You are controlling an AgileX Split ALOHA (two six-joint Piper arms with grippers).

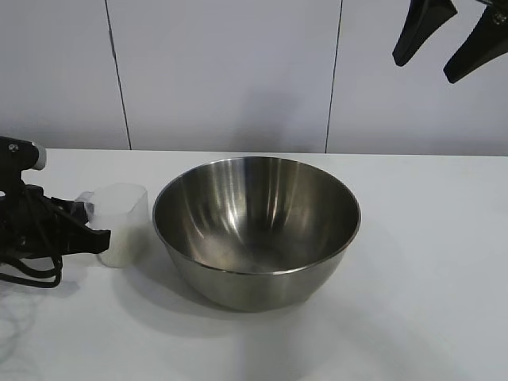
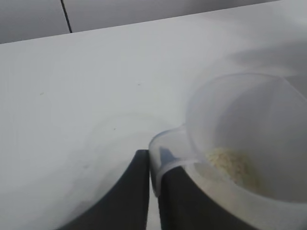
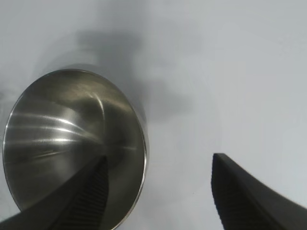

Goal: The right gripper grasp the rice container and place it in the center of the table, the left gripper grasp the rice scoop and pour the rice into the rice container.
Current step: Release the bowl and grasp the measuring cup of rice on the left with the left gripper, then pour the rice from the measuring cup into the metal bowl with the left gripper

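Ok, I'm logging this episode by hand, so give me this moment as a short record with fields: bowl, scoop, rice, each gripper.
rice container: steel bowl, upright mid-table, no rice visible inside
rice scoop: upright beside the bowl's left side, held by its handle tab
rice: small pale heap in the scoop's bottom
left gripper: jaws shut on the scoop's handle
right gripper: raised above the bowl's right, jaws open, holding nothing

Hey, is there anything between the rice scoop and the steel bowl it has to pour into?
Nothing visible. The rice scoop, held by the left gripper, sits right beside the rice container with only bare table around. The right gripper hangs open high above, clear.
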